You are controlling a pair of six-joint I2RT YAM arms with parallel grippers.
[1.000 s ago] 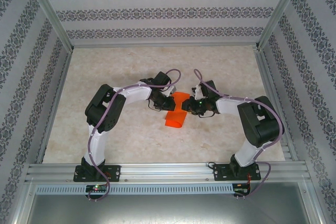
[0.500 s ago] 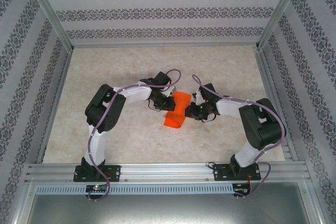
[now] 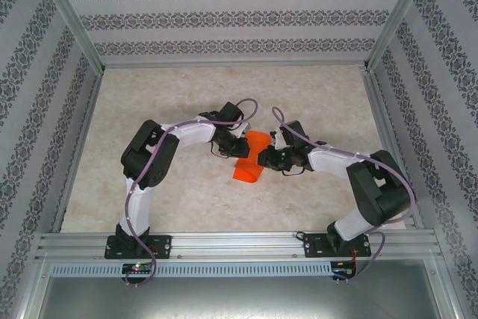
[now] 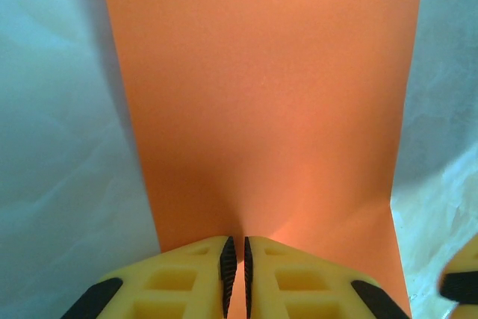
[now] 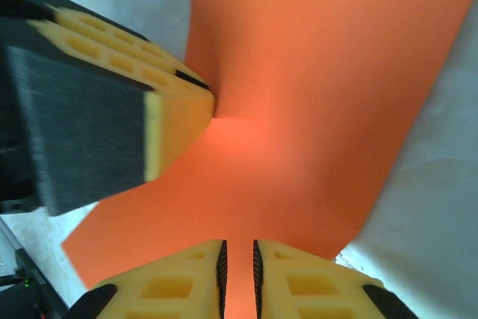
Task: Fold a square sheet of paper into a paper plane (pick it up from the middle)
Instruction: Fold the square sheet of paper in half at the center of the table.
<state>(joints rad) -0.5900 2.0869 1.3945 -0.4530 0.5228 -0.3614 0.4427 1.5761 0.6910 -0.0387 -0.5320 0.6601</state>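
The square sheet of paper (image 3: 249, 170), bright orange-red, lies curled between both grippers on the middle of the table. My left gripper (image 3: 240, 147) is shut on the sheet's left side (image 4: 261, 110), pads almost touching around the thin paper. My right gripper (image 3: 264, 158) is at the opposite edge (image 5: 314, 95), its jaws shut to a narrow slit with orange paper running between them. In the right wrist view the left gripper's yellow finger (image 5: 175, 110) pinches the sheet from the upper left. The paper bows and dimples between the two grips. A paper plane is out of view.
The marbled beige tabletop (image 3: 164, 95) lies open around the arms. Aluminium frame rails (image 3: 231, 240) run along the near edge, and patterned walls (image 3: 224, 20) close the back and sides. The right arm's elbow (image 3: 377, 184) juts toward the right rail.
My right gripper has slid toward the near side along the sheet's edge and its jaws have narrowed slightly; its elbow swung out to the right. The left arm and its grip stayed still.
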